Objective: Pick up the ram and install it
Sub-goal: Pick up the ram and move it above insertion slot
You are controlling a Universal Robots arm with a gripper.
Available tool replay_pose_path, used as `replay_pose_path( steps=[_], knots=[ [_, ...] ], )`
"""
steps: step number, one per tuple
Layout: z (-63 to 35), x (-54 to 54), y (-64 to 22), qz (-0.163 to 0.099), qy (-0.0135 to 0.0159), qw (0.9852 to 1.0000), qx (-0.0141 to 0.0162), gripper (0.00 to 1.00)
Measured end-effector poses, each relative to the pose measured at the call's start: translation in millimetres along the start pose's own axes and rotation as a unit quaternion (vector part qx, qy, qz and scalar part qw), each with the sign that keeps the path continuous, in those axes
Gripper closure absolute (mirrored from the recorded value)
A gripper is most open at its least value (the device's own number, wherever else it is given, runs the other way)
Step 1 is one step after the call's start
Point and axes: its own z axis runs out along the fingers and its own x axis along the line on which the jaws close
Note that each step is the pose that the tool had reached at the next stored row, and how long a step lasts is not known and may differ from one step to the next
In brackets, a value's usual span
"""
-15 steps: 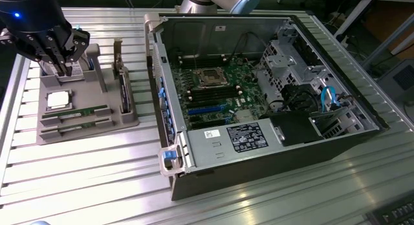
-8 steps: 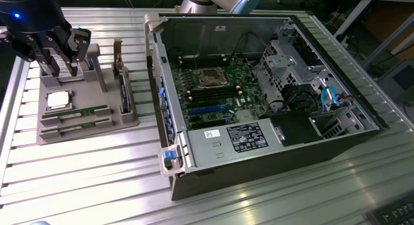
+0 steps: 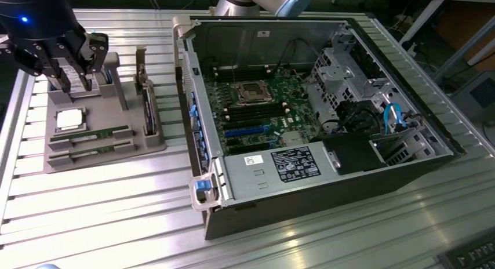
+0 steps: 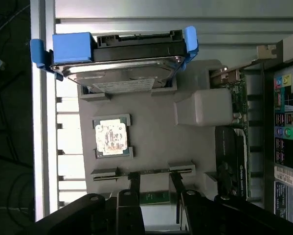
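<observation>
The ram (image 3: 91,134) is a thin green stick lying in a slot of the grey fixture tray (image 3: 108,150), just in front of a square processor chip (image 3: 68,119). An identical second stick (image 3: 83,153) lies in the slot beside it. My gripper (image 3: 77,83) hangs well above the tray, open and holding nothing. In the wrist view its two black fingers (image 4: 135,182) reach toward the ram (image 4: 151,171), seen edge-on between two grey holders. The second stick (image 4: 153,197) shows green between them. I cannot tell which stick the gripper is centred over.
A hard drive (image 4: 122,63) in a blue caddy stands at the tray's far end. A card (image 3: 147,106) stands upright along the tray's side. The open computer case (image 3: 208,182) lies at the exterior view's right, with its motherboard (image 3: 259,109) and long black slots exposed.
</observation>
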Motion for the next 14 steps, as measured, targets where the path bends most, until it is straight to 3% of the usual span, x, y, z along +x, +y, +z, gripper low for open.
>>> replay_pose_path(
  steps=[3,6,10,14],
  knots=[
    [1.4,0.0,-0.1,-0.042,0.0019,0.9991,-0.001,0.63],
    [2.5,0.1,-0.1,-0.076,0.0034,0.9971,-0.0018,0.63],
    [3.6,0.1,-0.2,-0.116,0.0052,0.9932,-0.0027,0.63],
    [4.7,0.1,-0.2,-0.159,0.0072,0.9873,-0.0037,0.63]
  ],
)
